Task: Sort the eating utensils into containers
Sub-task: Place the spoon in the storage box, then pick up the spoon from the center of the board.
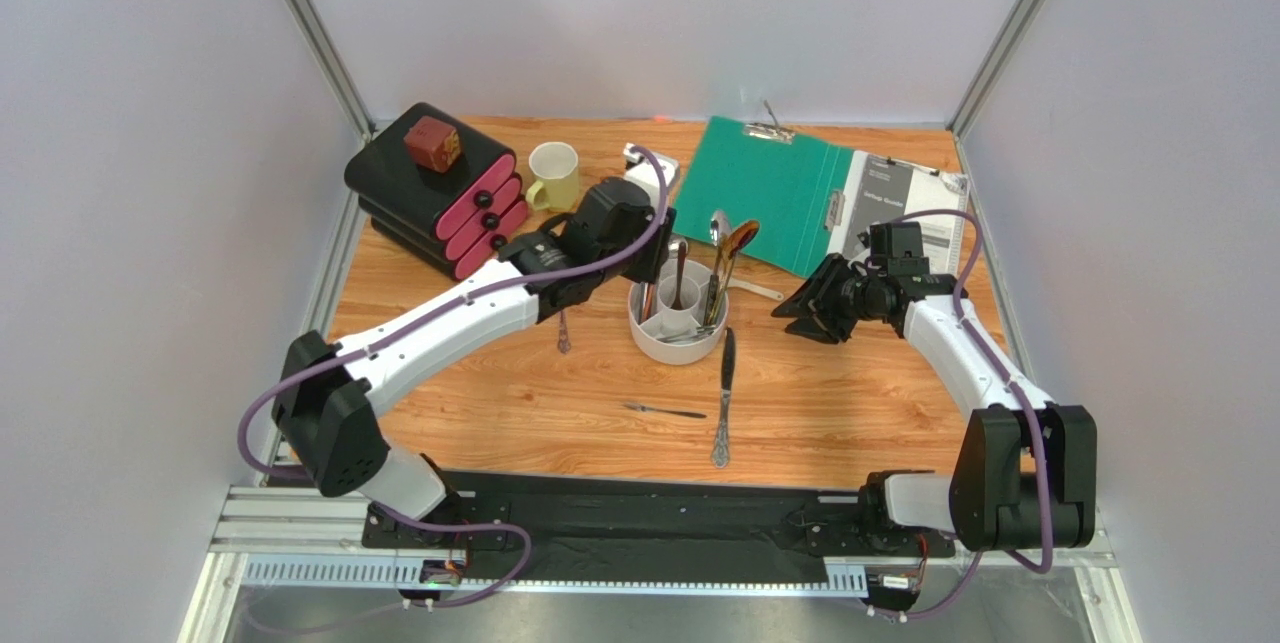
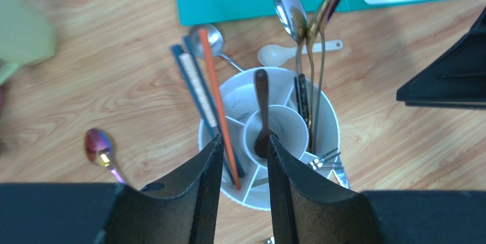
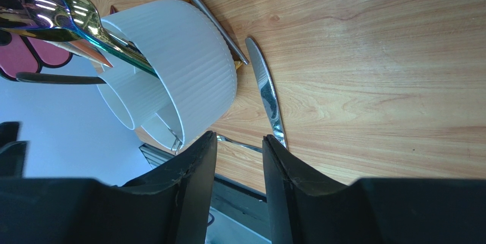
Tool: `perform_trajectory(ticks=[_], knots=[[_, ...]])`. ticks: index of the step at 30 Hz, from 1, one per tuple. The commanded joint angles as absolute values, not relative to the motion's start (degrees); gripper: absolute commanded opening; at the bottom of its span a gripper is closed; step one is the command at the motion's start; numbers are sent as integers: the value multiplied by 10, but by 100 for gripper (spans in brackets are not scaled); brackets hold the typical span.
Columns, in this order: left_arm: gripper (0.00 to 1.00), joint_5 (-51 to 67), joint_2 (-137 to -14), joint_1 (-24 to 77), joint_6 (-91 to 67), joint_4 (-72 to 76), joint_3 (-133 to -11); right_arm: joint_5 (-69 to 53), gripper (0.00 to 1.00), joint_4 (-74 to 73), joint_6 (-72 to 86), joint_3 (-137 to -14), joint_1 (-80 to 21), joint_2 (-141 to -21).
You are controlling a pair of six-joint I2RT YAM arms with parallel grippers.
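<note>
Left gripper (image 2: 245, 148) hovers over the holder (image 2: 242, 97), jaws half parted and empty. The brown spoon (image 2: 262, 113) stands in the holder's centre cup below. Right gripper (image 3: 239, 141), parted and empty, sits right of the holder. A knife (image 1: 724, 400) lies in front of the holder, a purple spoon (image 2: 98, 148) left of it. Both look stiff, light, probably slick (pinch mid-handle). Open room in front; upright handles crowd the rim.

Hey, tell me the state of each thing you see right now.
left gripper, open, empty
right gripper, open, empty
white holder, upright, partly filled
dark brown spoon, standing in the holder's middle
silver knife, lying on table
iridescent spoon, lying on table
green folder, open flat
yellow mug, upright
</note>
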State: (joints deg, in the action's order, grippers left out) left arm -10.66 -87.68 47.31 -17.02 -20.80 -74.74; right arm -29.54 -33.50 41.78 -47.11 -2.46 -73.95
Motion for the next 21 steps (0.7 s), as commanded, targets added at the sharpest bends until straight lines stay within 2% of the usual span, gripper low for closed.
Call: perform_trajectory(ticks=[1,7,21], knots=[[41,-148,-834,410,-198,-275,-765,-293,41,-323,417,-490,-26,-729],[41,-106,-840,302,-240,-313,-684,-293,41,-319,418,-490,-26,-730],[42,-67,-992,257,-225,-308,-681,-294,41,-319,417,-497,-25,-740]])
